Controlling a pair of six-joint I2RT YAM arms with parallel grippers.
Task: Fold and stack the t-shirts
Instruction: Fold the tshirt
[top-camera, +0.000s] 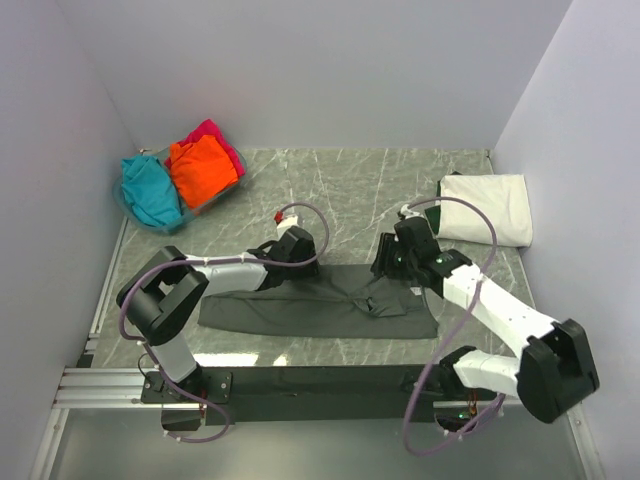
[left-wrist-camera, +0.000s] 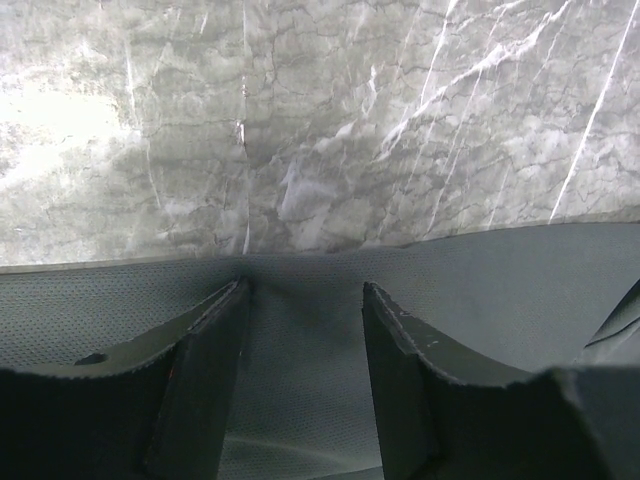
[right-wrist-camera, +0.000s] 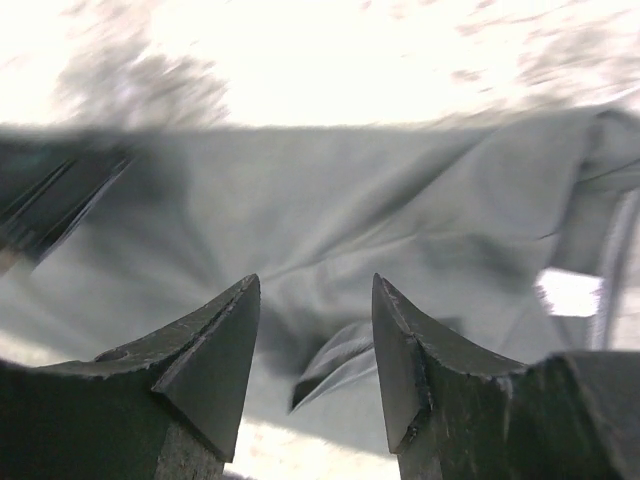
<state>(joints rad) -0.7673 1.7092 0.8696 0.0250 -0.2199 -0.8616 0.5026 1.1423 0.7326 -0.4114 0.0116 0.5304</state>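
Observation:
A dark grey t-shirt (top-camera: 320, 305) lies folded into a long strip across the near middle of the table. My left gripper (top-camera: 276, 263) rests at the strip's far edge, left of centre. In the left wrist view its jaws stand open (left-wrist-camera: 305, 285) with flat grey cloth (left-wrist-camera: 500, 270) under and between the fingers. My right gripper (top-camera: 392, 266) hovers at the far edge towards the right end. It is open (right-wrist-camera: 315, 280) a little above the wrinkled cloth (right-wrist-camera: 350, 200), with nothing between its fingers. A white t-shirt (top-camera: 490, 206) lies folded at the back right.
A clear tub (top-camera: 222, 191) at the back left holds teal (top-camera: 150, 190), orange (top-camera: 200, 168) and magenta (top-camera: 222, 140) shirts. Walls close in the marble table (top-camera: 350, 180) on the left, back and right. The black base rail (top-camera: 320, 380) runs along the near edge.

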